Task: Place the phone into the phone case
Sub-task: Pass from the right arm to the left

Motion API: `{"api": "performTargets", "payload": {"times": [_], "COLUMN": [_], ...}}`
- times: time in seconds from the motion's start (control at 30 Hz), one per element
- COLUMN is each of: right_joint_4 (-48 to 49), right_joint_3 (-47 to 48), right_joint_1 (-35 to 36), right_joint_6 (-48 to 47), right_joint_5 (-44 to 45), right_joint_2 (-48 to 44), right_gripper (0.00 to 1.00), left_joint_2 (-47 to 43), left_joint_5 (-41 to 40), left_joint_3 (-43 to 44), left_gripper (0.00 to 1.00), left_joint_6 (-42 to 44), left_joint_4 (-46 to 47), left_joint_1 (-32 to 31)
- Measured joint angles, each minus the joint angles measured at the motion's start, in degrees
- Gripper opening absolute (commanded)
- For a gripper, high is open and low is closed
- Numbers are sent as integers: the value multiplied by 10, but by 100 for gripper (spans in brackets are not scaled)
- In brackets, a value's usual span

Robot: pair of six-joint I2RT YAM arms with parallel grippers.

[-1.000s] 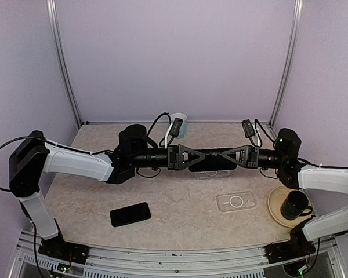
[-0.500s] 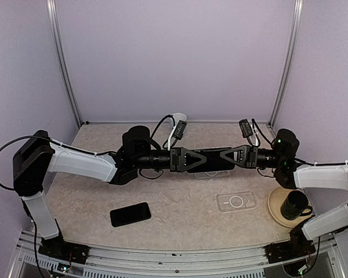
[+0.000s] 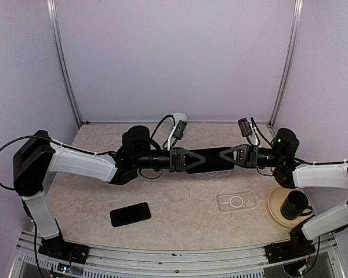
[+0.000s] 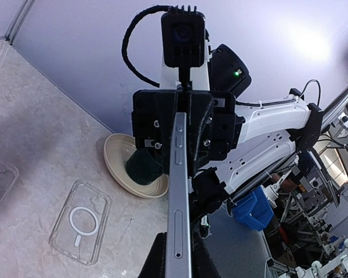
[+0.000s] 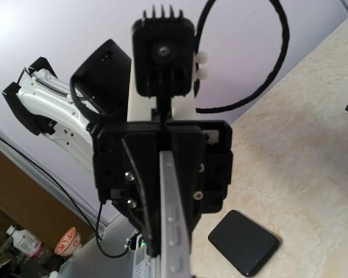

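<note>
A: Where's the phone [image 3: 206,160] rn?
B: Up in the air over the far-middle of the table [image 3: 180,197], lying lengthwise left-right. Hung btwn both arms.
A: Left pincer [image 3: 191,159]?
B: Pressed together on the phone's left end. In the left wrist cam the phone shows edge-on w/ its side buttons visible. It runs straight out from btwn the fingers [image 4: 155,263] to the other arm.
A: And the right pincer [image 3: 221,157]?
B: Same, clamped on the right end. Each one pinches an end, tips facing each other, w/ the phone's middle bare btwn them.
A: Phone tilted?
B: Roughly level in the top view, thin edge toward each wrist cam. Can't tell which face is up.
A: Phone case [image 3: 236,201]?
B: Clear, w/ a ring on it, flat on the table. It's nearer than the phone & a bit right, well apart from it and from both pincers.
A: Anything else?
B: Second clear case [image 3: 211,173] lies flat on the table right under the phone, mostly hidden. Black slab [image 3: 130,214], looks like another handset, lies near-left. Plate [image 3: 275,211] at the right w/ a dark cup [image 3: 294,204] on it, just beside the phone case.
</note>
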Motion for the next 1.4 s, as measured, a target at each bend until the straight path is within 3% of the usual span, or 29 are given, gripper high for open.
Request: {"api": "performTargets", "payload": {"times": [0.17,0.47,0.7,0.8,0.9,1.4], "right_joint_4": [-8,-81,-161,-196,-226,-346], "right_joint_3": [9,34,62,74,80,103], "right_joint_1": [0,0,0,0,-1,-43], "right_joint_6": [-5,-54,-104,-120,-132,-174], "right_joint_5": [-4,15,42,52,63,121], "right_joint_2": [0,0,-1,-2,-3,-16], "right_gripper": [2,28,37,45,61,72], "left_joint_2": [0,0,-7,-11,-14,-48], "left_joint_5": [7,0,-15,-22,-26,-54], "left_joint_3": [0,0,0,0,0,-12], "left_gripper": [0,0,0,0,0,0], "left_joint_6": [-1,-4,-4,-3,-1,17], "left_joint_4": [7,8,-7,-19,-30,-97], "left_joint_1": [2,5,5,5,5,23]}}
